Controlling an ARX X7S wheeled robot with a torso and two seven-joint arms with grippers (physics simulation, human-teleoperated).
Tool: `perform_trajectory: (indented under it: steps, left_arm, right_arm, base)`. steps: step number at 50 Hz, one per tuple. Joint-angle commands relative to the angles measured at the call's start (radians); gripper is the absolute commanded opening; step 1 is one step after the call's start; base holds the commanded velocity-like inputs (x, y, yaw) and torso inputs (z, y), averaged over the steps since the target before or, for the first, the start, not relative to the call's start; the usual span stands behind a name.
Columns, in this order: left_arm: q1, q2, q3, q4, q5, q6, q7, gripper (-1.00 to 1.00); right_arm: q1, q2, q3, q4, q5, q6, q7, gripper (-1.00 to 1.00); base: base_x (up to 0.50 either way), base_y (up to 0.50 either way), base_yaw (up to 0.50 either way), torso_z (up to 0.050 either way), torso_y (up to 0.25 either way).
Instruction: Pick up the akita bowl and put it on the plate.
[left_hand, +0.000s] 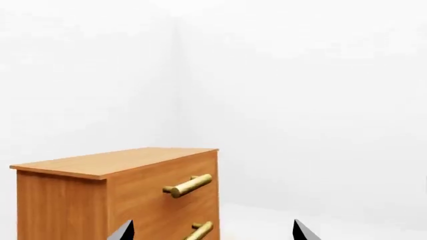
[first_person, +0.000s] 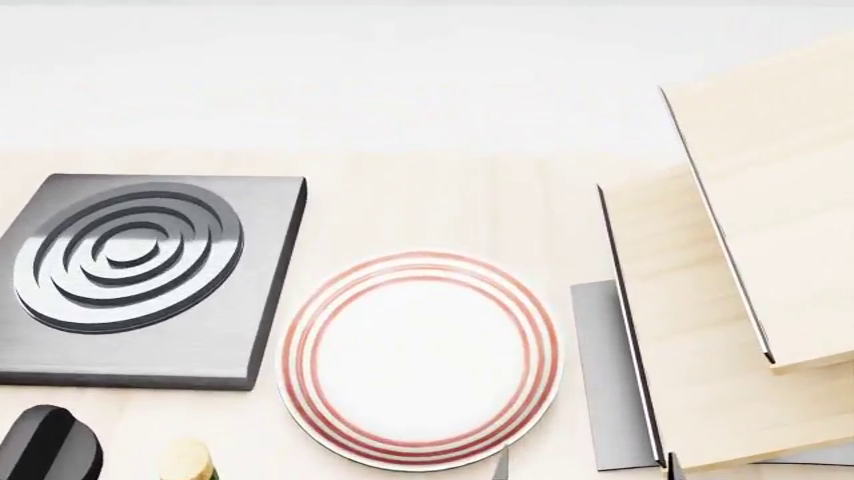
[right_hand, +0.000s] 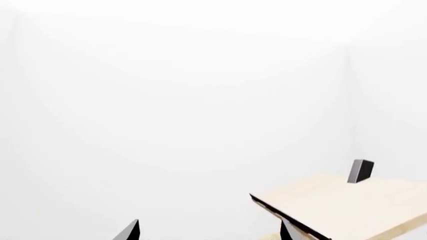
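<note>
Fingers, left gripper (left_hand: 213, 233): two dark tips apart, nothing between them; pointed toward a wooden dresser (left_hand: 120, 195) with brass handles (left_hand: 189, 185).
Fingers, right gripper (right_hand: 210, 231): two dark tips apart, nothing between them; beside a pale wooden panel (right_hand: 340, 205).
Plate (first_person: 419, 358): white with red rings, flat on the light wooden table (first_person: 441, 200), nothing on it.
Burner (first_person: 140, 275): dark square with raised rings, just left of the plate.
Wooden rack (first_person: 721, 300): pale slanted boards, right of the plate.
Akita bowl: not visible in any view; location cannot be told.
</note>
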Motion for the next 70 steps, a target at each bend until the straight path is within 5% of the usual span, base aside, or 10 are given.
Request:
perform_trajectory:
  steps: [1,13,25,36,59,70]
  left_arm:
    - [-0.144,-0.086,-0.053,-0.035,-0.28,-0.303,-0.109,1.0]
    - [-0.196,-0.152,-0.124,-0.109,-0.537,-0.508,-0.216,1.0]
    - [-0.204,-0.192,-0.133,-0.149,-0.631,-0.583,-0.26,1.0]
    - [-0.22,-0.23,-0.042,-0.278,-0.785,-0.718,-0.303,1.0]
    - [-0.223,-0.296,0.015,-0.447,-1.057,-0.81,-0.538,1.0]
    - [-0.188,-0.308,0.017,-0.457,-1.064,-0.803,-0.523,1.0]
  right_arm:
    - [0.013,0.001,-0.003,0.02,0.007,0.001,0.004,1.0]
    - [0.03,-0.002,-0.009,0.042,0.013,0.012,0.007,1.0]
    - [0.061,-0.008,-0.013,0.089,0.024,0.022,0.01,1.0]
    - [0.089,-0.015,-0.022,0.13,0.037,0.033,0.006,1.0]
    - [0.121,-0.016,-0.031,0.176,0.059,0.049,0.004,1.0]
    - [0.136,-0.02,-0.035,0.198,0.069,0.056,0.005,1.0]
  base:
    - [0.0,0.0,0.0,0.0,0.0]
    - [0.0,0.0,0.0,0.0,0.0]
    - [0.0,0.0,0.0,0.0,0.0]
    - [0.0,0.0,0.0,0.0,0.0]
    - [0.0,0.0,0.0,0.0,0.0]
    - [0.0,0.0,0.0,0.0,0.0]
